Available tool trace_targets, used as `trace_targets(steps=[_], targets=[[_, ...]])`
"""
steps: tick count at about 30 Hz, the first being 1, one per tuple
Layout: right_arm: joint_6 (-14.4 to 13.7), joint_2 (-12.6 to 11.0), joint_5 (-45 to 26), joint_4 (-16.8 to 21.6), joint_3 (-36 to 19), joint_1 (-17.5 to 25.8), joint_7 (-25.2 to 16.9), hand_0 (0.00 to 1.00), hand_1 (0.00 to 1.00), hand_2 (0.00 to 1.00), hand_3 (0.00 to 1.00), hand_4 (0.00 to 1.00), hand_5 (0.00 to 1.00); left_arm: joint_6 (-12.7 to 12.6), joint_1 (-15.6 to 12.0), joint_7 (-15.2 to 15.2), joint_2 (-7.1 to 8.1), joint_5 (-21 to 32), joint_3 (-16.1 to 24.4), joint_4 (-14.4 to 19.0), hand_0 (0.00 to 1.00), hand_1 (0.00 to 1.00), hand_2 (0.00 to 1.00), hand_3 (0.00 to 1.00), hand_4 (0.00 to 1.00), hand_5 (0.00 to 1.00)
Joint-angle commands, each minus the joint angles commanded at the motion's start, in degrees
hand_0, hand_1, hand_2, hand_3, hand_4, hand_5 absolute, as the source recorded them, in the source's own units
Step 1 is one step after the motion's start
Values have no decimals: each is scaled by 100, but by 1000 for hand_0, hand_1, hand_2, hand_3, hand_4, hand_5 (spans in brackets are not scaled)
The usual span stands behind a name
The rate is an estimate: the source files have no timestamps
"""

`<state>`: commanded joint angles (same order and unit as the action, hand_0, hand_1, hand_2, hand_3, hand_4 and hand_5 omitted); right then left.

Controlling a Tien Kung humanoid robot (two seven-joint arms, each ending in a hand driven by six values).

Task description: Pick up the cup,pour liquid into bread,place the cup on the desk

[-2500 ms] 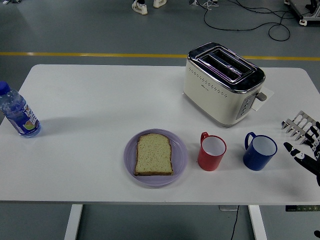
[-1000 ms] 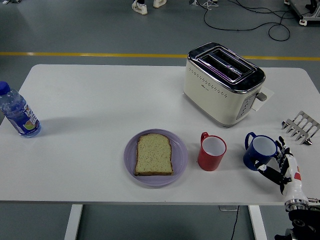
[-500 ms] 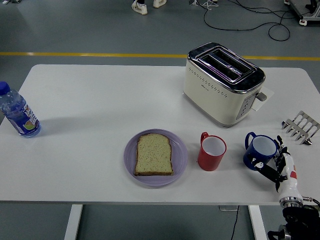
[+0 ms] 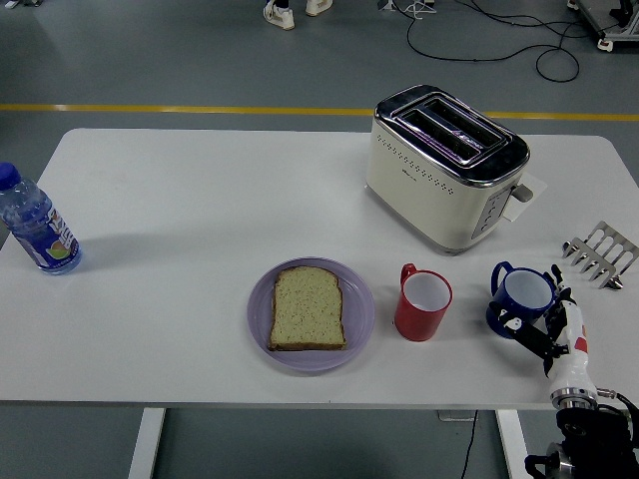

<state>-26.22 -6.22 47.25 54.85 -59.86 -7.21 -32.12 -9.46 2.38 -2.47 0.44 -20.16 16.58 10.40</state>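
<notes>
The right hand (image 4: 544, 324) is seen at the lower right of the head view, its forearm rising from below the table's near edge. Its fingers (image 4: 521, 324) are curved around the near and right side of the blue cup (image 4: 521, 297); contact with the cup wall is apparent, but a firm grasp cannot be confirmed. The blue cup stands upright on the white table (image 4: 180, 200), handle turned to the left and away. No left hand is visible.

A red cup (image 4: 422, 303) is placed upright just left of the blue cup, the two apart, its handle at the upper left. Further left, a slice of bread (image 4: 308, 308) lies flat on a lilac plate (image 4: 262, 317) near the table's front edge. A cream and chrome toaster (image 4: 445, 165) is set behind the cups, both slots showing no bread. A metal toast rack (image 4: 601, 253) is located at the right table edge, beyond the hand. A plastic water bottle (image 4: 35, 228) with a blue cap stands upright at the far left edge, well apart from everything else.
</notes>
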Motion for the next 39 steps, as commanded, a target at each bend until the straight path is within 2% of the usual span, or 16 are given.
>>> trace_targets(steps=[11,29,30,36,37,39], targets=[[-117,39,-246,-221,270,-188,-187,947,860,960,998,998,45,1,-5,2,-7,13,8,1,646,614,586,527,296,758],[-82,108,-890,-591,564,-460,-447,914,802,914,981,998,55,1,-9,5,-20,53,-34,4,646,614,586,527,295,763],[-83,117,-921,-623,572,-478,-469,866,770,874,911,978,72,1,-10,5,-23,55,-36,4,646,614,586,527,296,764],[-117,145,-1013,-741,586,-529,-486,866,770,874,911,978,72,3,-13,6,-26,61,-40,6,646,614,586,527,296,764],[-121,148,-1029,-759,593,-539,-486,797,705,804,833,961,62,3,-13,6,-26,62,-41,6,646,614,586,527,296,764],[-128,157,-1068,-801,608,-559,-486,797,705,804,833,961,62,3,-13,6,-28,63,-44,6,646,614,586,527,296,764]])
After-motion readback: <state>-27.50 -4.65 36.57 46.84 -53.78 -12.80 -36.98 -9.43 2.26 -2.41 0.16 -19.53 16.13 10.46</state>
